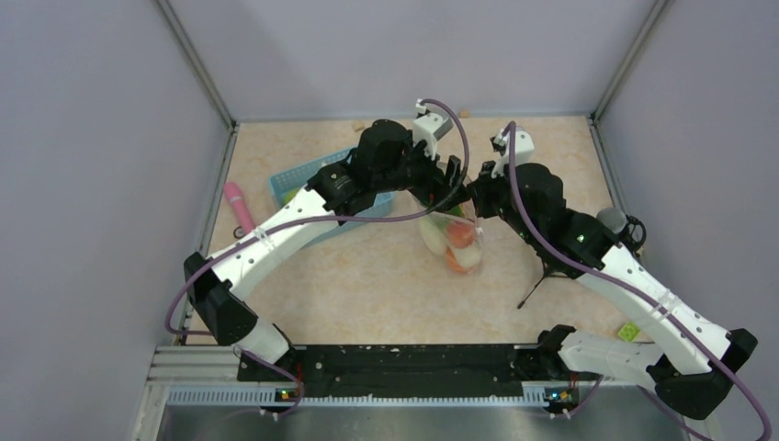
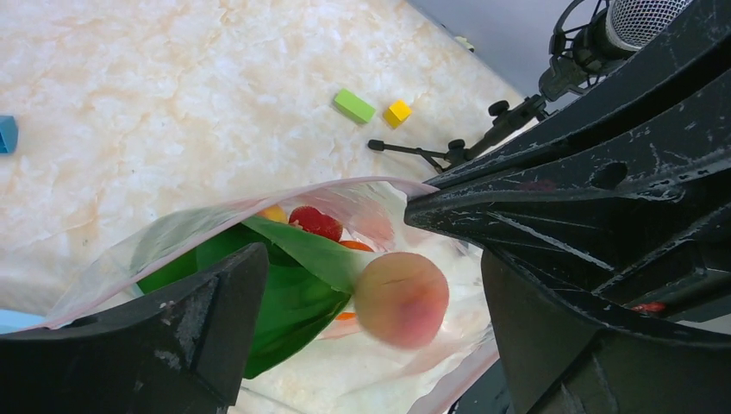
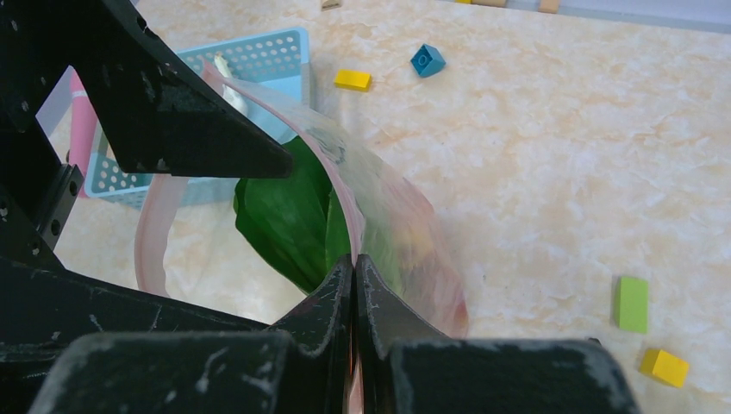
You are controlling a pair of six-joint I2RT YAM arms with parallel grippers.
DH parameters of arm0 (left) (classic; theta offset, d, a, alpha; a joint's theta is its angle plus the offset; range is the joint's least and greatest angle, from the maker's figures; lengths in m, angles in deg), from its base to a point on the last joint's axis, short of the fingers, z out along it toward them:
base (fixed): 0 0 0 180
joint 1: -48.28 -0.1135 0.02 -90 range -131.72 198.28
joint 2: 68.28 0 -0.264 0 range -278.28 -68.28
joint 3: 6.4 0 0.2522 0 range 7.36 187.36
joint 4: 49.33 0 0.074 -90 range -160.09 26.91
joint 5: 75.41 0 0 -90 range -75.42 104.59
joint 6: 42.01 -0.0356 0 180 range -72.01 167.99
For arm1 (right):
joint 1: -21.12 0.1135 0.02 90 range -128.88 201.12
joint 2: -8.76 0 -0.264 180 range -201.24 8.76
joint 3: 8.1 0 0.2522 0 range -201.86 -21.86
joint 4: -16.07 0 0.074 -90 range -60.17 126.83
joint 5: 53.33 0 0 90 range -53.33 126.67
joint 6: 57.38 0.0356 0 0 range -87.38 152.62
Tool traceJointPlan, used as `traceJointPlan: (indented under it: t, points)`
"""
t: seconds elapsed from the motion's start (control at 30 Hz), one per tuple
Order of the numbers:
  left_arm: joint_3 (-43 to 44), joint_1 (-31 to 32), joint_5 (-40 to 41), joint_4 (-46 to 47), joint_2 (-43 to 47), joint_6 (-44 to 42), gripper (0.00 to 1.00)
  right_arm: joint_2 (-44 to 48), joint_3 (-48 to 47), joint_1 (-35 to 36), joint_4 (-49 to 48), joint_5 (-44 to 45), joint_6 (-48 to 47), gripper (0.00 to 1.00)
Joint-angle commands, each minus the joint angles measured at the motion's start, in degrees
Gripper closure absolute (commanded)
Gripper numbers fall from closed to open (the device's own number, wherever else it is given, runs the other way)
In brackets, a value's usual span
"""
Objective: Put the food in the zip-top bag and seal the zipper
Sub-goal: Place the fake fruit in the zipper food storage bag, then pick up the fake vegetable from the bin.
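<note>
Shows the zip-top bag (image 1: 455,234) held up at mid-table, right of a blue basket (image 3: 259,60), green leafy vegetable (image 3: 289,216) and red fruit (image 2: 315,222) inside. Right gripper (image 3: 354,263) pinched tight on the pink zipper (image 3: 345,198); left gripper (image 2: 371,259) spread wide over the mouth, 1 peach-coloured fruit (image 2: 402,298) between its fingers (image 2: 207,319).

Bright, even, diffuse light, faint shadows, mild sheen on the zip-top bag (image 3: 405,216), near foreground soft.
</note>
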Motion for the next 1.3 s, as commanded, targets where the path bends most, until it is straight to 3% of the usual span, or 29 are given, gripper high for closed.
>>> traceJointPlan:
  t: [0.0, 0.27, 0.33, 0.43, 0.57, 0.7, 0.77, 0.93, 1.27]
  points:
    - [2.37, 0.26, 0.67, 0.95, 2.92, -1.08, 0.02, 1.9, -0.66, -0.54, -3.19, 1.06, 0.39, 1.0]
    - [0.87, 0.17, 4.77, 0.14, 6.43, -1.16, 0.02, 2.02, -0.57, -0.55, -3.12, 2.01, 0.33, 1.0]
    - [-0.81, 0.13, 8.53, -0.08, 8.13, -1.28, 0.01, 2.11, -0.46, -0.59, -3.0, 2.17, 0.32, 1.0]
    - [-5.8, -0.88, 20.75, 0.93, 12.41, -0.18, 0.01, 2.38, -0.11, -0.53, -2.71, 2.73, 0.32, 1.0]
    - [-12.17, -7.94, 25.47, 1.53, 16.91, 3.31, 0.01, 2.81, 0.33, -0.51, -2.68, 3.84, 0.46, 1.0]
    - [-18.7, -20.25, 20.17, 4.23, 18.29, 7.58, 0.01, 2.92, 0.58, -0.57, -2.71, 4.07, 0.35, 1.0]
    - [-20.89, -24.96, 17.53, 6.17, 16.52, 7.92, 0.01, 2.84, 0.72, -0.56, -2.82, 4.14, 0.26, 1.0]
    - [-19.62, -31.07, 22.69, 7.21, 5.18, 9.27, 0.05, 2.55, 0.78, -0.55, -3.02, 4.68, -0.08, 1.0]
    - [-8.89, -32.91, 34.27, 7.45, -17.6, 7.43, 0.09, 2.56, 1.24, -0.55, -3.33, 5.39, -0.92, 1.0]
